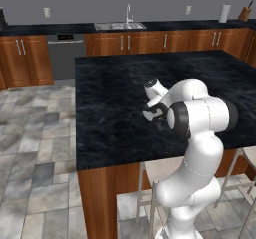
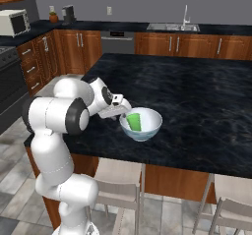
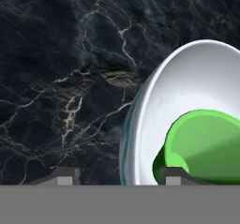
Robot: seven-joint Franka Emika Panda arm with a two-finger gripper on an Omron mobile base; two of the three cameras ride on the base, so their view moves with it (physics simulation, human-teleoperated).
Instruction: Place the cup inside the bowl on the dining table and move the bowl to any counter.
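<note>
Cup (image 2: 134, 122) lies inside bowl (image 2: 141, 125), rim straddled by claw (image 3: 116, 177) fingers.

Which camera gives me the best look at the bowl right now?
The right base view: the whole bowl sits on the dining table with the cup inside. The hand view crops it to one rim section; in the left base view the arm covers it.

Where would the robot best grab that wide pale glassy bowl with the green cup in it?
Probably the thin rim of the wide pale bluish-white glassy bowl, on the arm's side, from above. The small green tapered cup fills the middle, and the flaring walls are too wide. The tool already straddles that rim.
</note>
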